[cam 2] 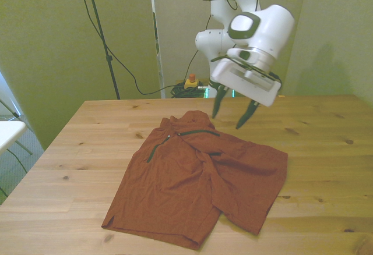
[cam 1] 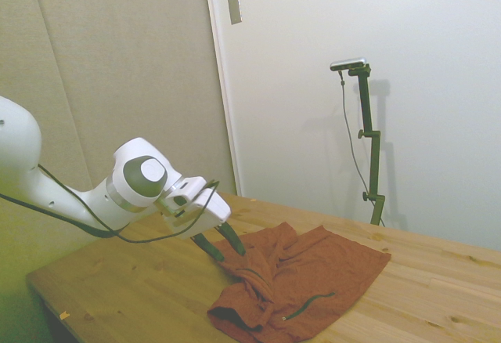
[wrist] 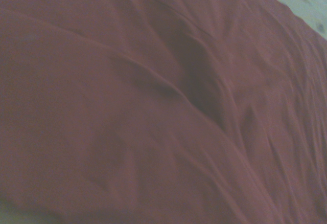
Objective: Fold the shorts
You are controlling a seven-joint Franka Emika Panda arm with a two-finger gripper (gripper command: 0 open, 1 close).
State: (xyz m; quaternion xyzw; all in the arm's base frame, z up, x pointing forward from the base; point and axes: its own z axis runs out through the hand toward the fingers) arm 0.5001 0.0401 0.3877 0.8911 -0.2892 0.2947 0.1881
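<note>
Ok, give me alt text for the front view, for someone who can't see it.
Rust-orange shorts lie spread and rumpled on a wooden table. A white robot arm's gripper hangs tilted above their far edge, jaws open and empty.

White glossy arm [cam 2: 256, 22], rounded bulbous links. Grey oval cap [cam 1: 144, 177] on joint just behind tool; similar grey-green panel [cam 2: 243, 25] on wrist link in front view. Flat white block-shaped hand body [cam 2: 245, 83] directly above fingers, dark slot along its edge. Gripper [cam 2: 233, 110]: two slim dark tapered fingers [cam 1: 230, 237] with pointed tips, spread apart. Thin black cable [cam 1: 117, 233] loops loose from arm links to hand body. Small green-lit spot by base behind tool
</note>
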